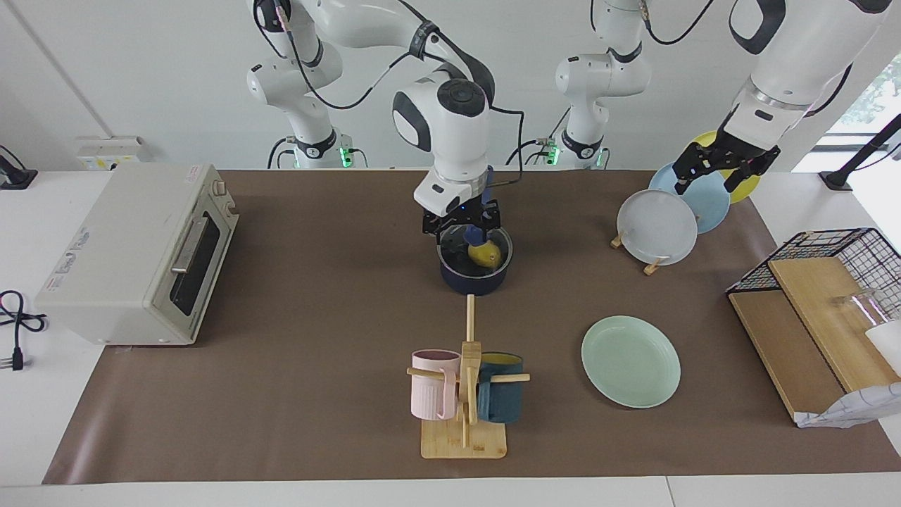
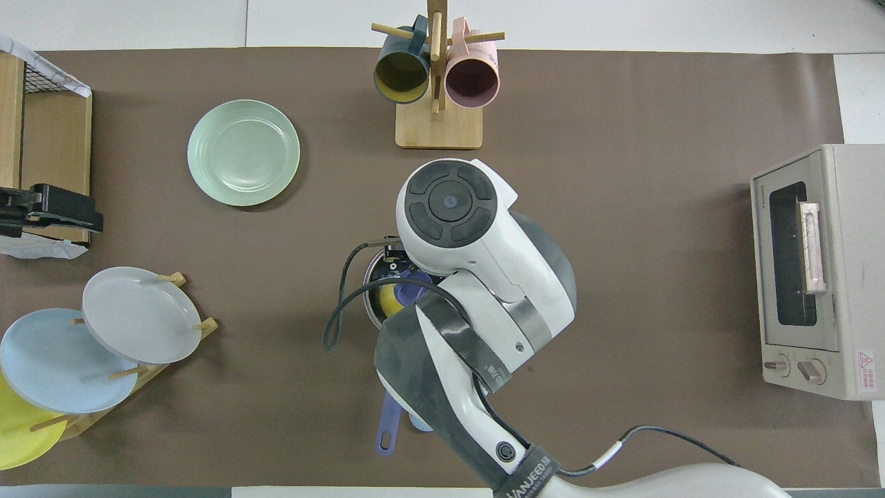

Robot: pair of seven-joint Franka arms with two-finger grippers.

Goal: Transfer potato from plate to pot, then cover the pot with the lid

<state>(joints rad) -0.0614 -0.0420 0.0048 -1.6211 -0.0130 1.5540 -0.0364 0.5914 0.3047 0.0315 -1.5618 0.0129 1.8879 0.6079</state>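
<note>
Plainly, in the facing view we see our right gripper (image 1: 461,224) released, fingers apart, just above the lid (image 1: 476,248), which sits on the pot (image 1: 475,278) over the potato (image 1: 485,254). The mint plate (image 1: 631,360) lies bare at four o'clock from the pot. Our left gripper (image 1: 718,169) waits open over the plate rack (image 1: 651,262).

From overhead, our right arm (image 2: 484,290) hides most of the pot; its strap reads roughly "VANJEE…".

White wall (image 1: 141,70), window (image 1: 880,91) w/ daylight, white table (image 1: 28,422), brown mat (image 1: 317,317).
</note>
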